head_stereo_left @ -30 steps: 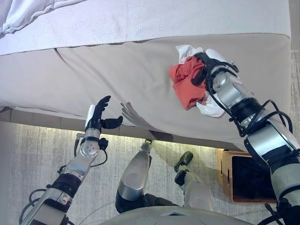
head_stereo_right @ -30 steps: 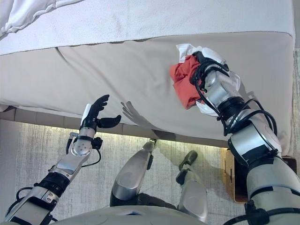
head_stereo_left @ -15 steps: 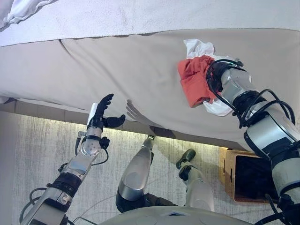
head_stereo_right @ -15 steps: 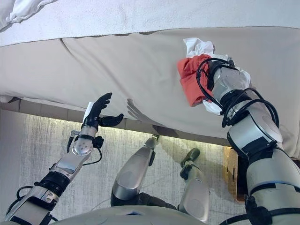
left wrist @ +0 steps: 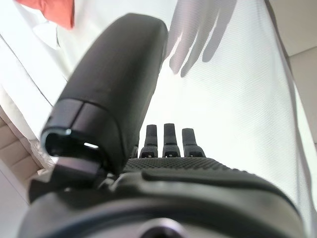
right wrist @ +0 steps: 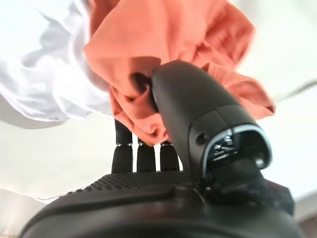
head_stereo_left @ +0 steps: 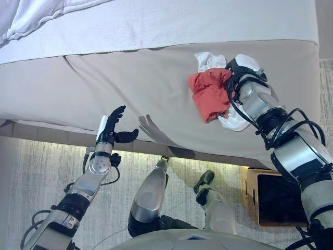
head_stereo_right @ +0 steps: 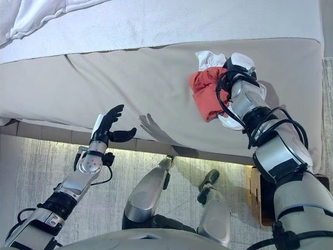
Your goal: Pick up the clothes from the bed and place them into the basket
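A red garment (head_stereo_left: 209, 96) and a white garment (head_stereo_left: 208, 60) are bunched together on the beige bed (head_stereo_left: 130, 78), at its right part. My right hand (head_stereo_left: 235, 70) is closing on the red one. In its wrist view the thumb (right wrist: 198, 114) presses into the red cloth (right wrist: 163, 34), the fingers curl behind it, and the white cloth (right wrist: 44, 84) hangs beside. My left hand (head_stereo_left: 110, 129) is open and holds nothing, in front of the bed's near edge. In the left wrist view its fingers (left wrist: 168, 144) point at the bed sheet.
A wicker basket (head_stereo_left: 248, 190) with a dark inside stands on the carpet at the lower right, below the bed's edge and under my right arm. A white duvet (head_stereo_left: 31, 18) lies crumpled at the bed's far left.
The camera swayed, so the whole scene shifted and came back. My right hand is now closing on the red garment at about the same spot on the bed. The left hand has stayed still.
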Tool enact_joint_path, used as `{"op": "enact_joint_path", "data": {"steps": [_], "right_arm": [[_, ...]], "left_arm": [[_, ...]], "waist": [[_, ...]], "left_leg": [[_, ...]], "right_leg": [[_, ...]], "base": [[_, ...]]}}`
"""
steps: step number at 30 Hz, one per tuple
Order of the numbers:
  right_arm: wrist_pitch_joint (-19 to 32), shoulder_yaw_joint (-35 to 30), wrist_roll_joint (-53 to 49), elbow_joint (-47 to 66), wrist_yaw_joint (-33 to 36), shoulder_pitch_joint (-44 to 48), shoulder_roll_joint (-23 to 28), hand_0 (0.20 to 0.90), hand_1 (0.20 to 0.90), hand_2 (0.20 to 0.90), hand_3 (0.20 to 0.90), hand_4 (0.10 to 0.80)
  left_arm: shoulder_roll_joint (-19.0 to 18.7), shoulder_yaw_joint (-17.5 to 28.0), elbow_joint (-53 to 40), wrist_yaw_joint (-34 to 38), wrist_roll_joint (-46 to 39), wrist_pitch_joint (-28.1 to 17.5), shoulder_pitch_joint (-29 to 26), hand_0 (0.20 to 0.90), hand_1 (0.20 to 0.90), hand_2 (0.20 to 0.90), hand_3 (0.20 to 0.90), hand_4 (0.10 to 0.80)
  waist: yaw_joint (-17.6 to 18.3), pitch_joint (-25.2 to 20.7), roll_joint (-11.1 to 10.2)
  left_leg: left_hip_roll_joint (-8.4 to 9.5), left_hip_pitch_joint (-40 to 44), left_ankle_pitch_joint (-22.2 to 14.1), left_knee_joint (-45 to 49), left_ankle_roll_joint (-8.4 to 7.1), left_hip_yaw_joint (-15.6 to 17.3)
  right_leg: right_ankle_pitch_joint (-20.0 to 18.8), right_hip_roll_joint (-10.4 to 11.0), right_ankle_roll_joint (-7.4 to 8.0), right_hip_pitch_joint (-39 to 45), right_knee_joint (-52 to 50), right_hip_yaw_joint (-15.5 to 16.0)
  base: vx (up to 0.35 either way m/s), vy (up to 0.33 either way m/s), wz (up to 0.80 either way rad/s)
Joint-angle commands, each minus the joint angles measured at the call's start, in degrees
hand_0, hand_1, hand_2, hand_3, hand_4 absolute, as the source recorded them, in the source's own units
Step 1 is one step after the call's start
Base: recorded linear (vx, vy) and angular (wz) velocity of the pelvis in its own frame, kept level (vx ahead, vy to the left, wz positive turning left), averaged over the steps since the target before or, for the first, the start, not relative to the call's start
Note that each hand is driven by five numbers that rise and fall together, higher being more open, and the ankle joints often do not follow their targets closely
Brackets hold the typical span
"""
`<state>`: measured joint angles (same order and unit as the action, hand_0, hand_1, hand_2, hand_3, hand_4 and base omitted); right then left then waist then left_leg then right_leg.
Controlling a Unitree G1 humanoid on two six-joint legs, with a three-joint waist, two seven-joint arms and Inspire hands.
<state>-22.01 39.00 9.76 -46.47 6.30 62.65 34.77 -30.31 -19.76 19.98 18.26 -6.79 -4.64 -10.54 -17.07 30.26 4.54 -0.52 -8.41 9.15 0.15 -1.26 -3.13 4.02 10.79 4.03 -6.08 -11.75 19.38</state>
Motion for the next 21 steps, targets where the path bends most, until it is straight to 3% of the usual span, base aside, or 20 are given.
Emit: {"op": "enact_joint_path", "data": {"steps": [1, 10, 21], "right_arm": [[3.50, -0.18, -2.10, 5.56, 7.39, 2.05, 3.72, 0.300, 0.300, 0.300, 0.200, 0.100], [6.92, -7.29, -5.48, 12.08, 12.86, -3.31, 6.21, 0.300, 0.300, 0.300, 0.200, 0.100], [10.08, -12.66, -9.12, 15.57, 15.77, -3.68, 10.45, 0.300, 0.300, 0.300, 0.200, 0.100]], "left_arm": [[-2.59, 2.18, -3.70, 1.61, 2.42, -1.81, 1.93, 0.900, 0.900, 0.900, 0.900, 0.800], [-2.00, 2.36, -1.71, 1.19, 3.53, -0.04, 3.58, 0.900, 0.900, 0.900, 0.900, 0.800], [-1.29, 2.23, 0.82, 0.50, 3.82, -0.80, 5.22, 0.900, 0.900, 0.900, 0.900, 0.800]], "waist": [[1.28, -6.28, -4.25], [4.32, -12.99, -4.82], [7.10, -18.98, -5.12]], "left_leg": [[-1.38, 2.28, -8.68, 3.05, 1.03, 2.71], [-1.72, 7.28, -10.83, 3.92, 1.20, 4.84], [-3.08, 12.20, -9.48, -1.44, 0.27, 7.15]], "right_leg": [[-3.00, 2.02, 0.63, 3.71, 3.79, -1.72], [-3.00, 1.92, 0.77, 8.82, 5.37, -3.82], [-3.72, 0.36, 1.20, 12.03, 9.02, -4.73]], "base": [[0.050, -0.008, -0.12], [0.062, -0.003, -0.13], [0.004, 0.002, -0.13]]}}
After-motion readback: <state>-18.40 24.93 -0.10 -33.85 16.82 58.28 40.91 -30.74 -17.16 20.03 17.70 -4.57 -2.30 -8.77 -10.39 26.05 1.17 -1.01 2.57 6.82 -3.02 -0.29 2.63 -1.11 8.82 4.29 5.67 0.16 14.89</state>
